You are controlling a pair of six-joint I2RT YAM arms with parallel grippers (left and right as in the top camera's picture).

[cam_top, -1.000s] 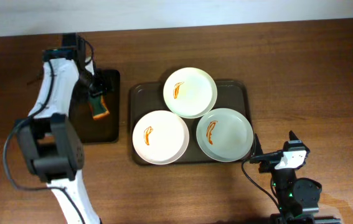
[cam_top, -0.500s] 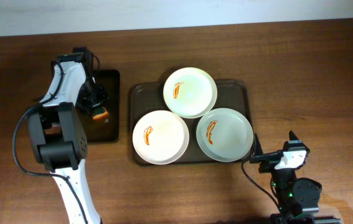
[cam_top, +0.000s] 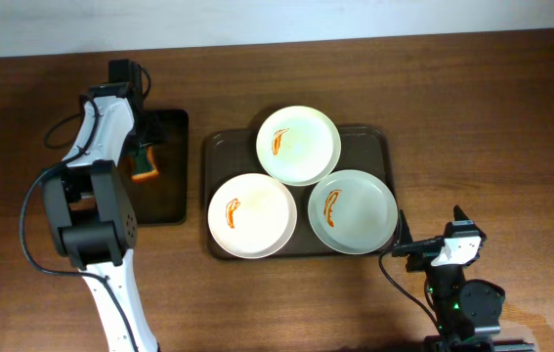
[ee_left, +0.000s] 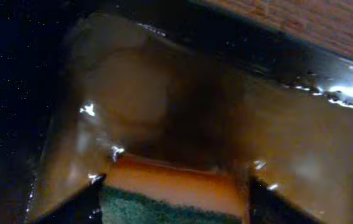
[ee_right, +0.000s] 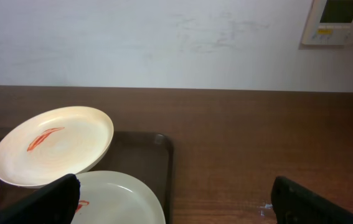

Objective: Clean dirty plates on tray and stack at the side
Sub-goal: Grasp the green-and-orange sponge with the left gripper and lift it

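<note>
L pincer (cam_top: 142, 156) clenched on sponge (ee_left: 171, 190), shifted left to middle of small black tray (cam_top: 164, 196) vs 0.5 s ago; plates (cam_top: 298, 145), tray (cam_top: 379, 147) unmoved; R pincer (ee_right: 176, 200) released wide

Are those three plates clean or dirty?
Dirty: the back plate, left plate and right plate each carry an orange-red streak, all lying on the tray.

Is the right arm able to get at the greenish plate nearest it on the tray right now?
Probably yes. The right claw is open just off the tray's near corner, and nothing lies between it and the greenish plate.
</note>
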